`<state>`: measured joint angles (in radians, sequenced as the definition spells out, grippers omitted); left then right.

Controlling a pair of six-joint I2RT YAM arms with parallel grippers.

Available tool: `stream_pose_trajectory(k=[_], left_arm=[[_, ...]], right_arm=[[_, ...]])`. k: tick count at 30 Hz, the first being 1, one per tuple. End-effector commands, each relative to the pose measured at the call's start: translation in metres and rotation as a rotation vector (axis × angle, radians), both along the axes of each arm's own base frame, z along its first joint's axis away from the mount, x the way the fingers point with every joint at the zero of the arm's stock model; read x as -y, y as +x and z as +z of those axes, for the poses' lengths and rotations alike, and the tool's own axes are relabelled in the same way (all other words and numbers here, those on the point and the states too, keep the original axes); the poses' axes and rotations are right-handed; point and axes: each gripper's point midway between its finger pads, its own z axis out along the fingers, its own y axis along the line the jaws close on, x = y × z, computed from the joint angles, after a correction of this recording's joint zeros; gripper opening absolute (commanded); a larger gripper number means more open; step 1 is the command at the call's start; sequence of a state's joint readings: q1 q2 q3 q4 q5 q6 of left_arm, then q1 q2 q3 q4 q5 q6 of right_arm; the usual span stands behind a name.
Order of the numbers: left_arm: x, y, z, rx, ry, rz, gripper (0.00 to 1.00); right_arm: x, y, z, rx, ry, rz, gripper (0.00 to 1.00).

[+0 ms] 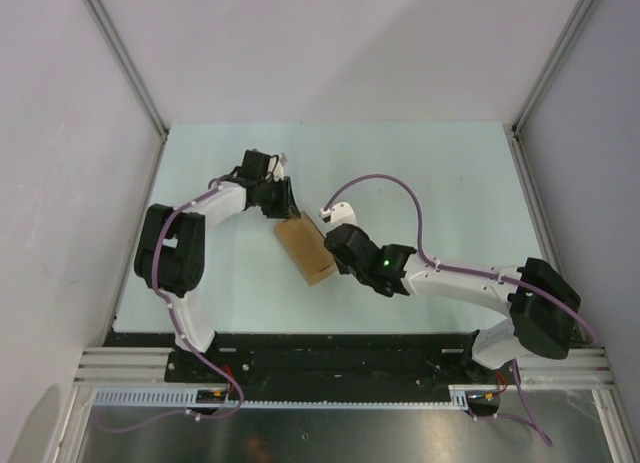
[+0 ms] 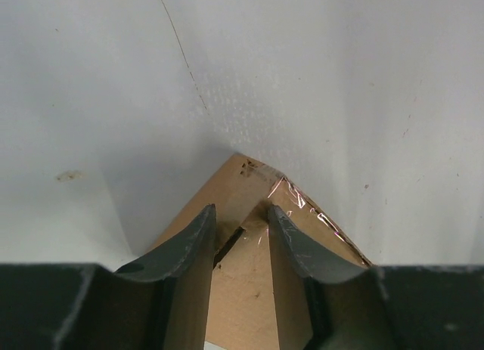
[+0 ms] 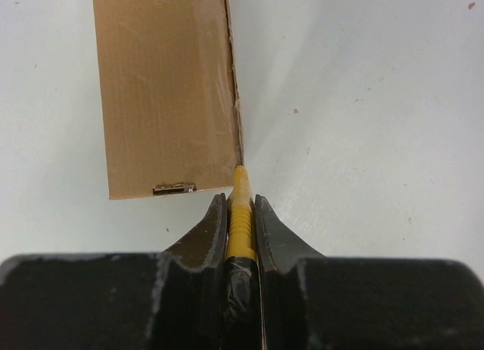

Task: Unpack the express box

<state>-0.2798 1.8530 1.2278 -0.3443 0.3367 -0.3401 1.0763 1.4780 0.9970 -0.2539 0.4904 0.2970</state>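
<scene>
Pale table (image 1: 450, 183); box (image 1: 307, 248) at centre, lying 11 to 5 o'clock.
Right claw (image 3: 240, 200) clamped tight on knife (image 3: 241, 229), tip at box's 3 o'clock edge. Left claw (image 2: 240, 221) part-open astride the 11 o'clock corner; I cannot tell its grip. I'd slice shallow, along the seam.

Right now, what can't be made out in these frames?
1) What is in the express box: no view looks inside.
2) Blade of the yellow utility knife: in the right wrist view its tip meets the box edge and its body is buried in the right hand; in the top view that hand covers it.
3) Grip of the left hand: in the left wrist view the fingers straddle a box corner, pinch or gap unclear; the bottom edge cuts it off.
</scene>
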Motion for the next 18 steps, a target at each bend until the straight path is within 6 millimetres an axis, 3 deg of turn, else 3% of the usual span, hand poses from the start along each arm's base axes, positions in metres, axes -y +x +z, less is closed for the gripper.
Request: stream_pose_trajectory(k=[1,7,9,12,15,17,18], left_arm=[[-0.022,-0.004,-0.008,-0.02,0.116,0.046,0.4],[-0.02,0.008,0.043,0.106,0.083,0.058,0.45],[-0.021,0.009,0.056,0.138,0.075,0.065,0.46],[-0.026,0.006,0.072,0.171,0.075,0.092,0.52],[-0.037,0.003,0.091,0.216,0.094,0.145,0.67],[-0.05,-0.003,0.094,0.213,0.128,0.208,0.68],[-0.067,-0.008,0.092,0.197,0.183,0.266,0.66]], right_arm=[[-0.005,0.009,0.039,0.096,0.099,-0.01,0.0],[-0.002,0.016,0.102,0.211,0.272,-0.044,0.0],[0.001,0.017,0.108,0.221,0.289,-0.055,0.0],[0.004,0.021,0.103,0.218,0.268,-0.062,0.0],[0.007,0.03,0.087,0.174,0.255,-0.087,0.0],[0.009,0.034,0.072,0.132,0.241,-0.098,0.0],[0.014,0.041,0.068,0.12,0.243,-0.123,0.0]])
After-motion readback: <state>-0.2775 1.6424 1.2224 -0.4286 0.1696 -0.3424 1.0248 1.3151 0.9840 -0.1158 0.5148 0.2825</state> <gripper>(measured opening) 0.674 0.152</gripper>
